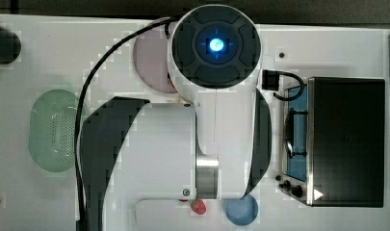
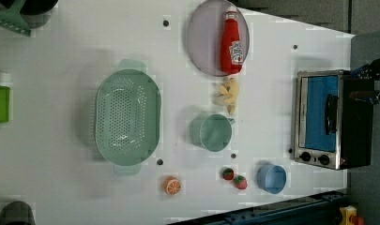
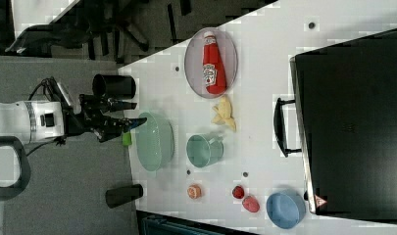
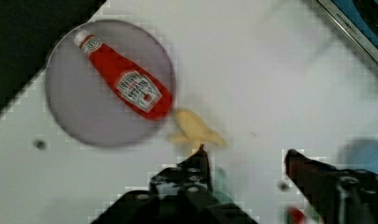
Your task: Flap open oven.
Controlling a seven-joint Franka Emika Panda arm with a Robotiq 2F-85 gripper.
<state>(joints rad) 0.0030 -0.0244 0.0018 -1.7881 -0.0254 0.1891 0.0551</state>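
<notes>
In the wrist view the gripper (image 4: 245, 156) hangs with its black fingers (image 4: 198, 168) spread and nothing between them, above the white bench (image 4: 270, 79) near a ketchup bottle (image 4: 123, 81) lying on a grey plate (image 4: 74, 116). In the left view the oven (image 2: 330, 119) sits at the bench's right end, door shut, beside a blue bowl (image 2: 271, 178). In the right view the oven fills the right side, handle (image 3: 280, 127) facing a green mug (image 3: 204, 150).

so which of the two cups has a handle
The green cup beside the colander; a handle sticks out from its rim. The blue cup near the oven has none.

1 oven (image 2: 333, 119), 1 colander (image 2: 127, 117), 2 cups (image 2: 211, 132), 2 strawberries (image 2: 228, 174).
</notes>
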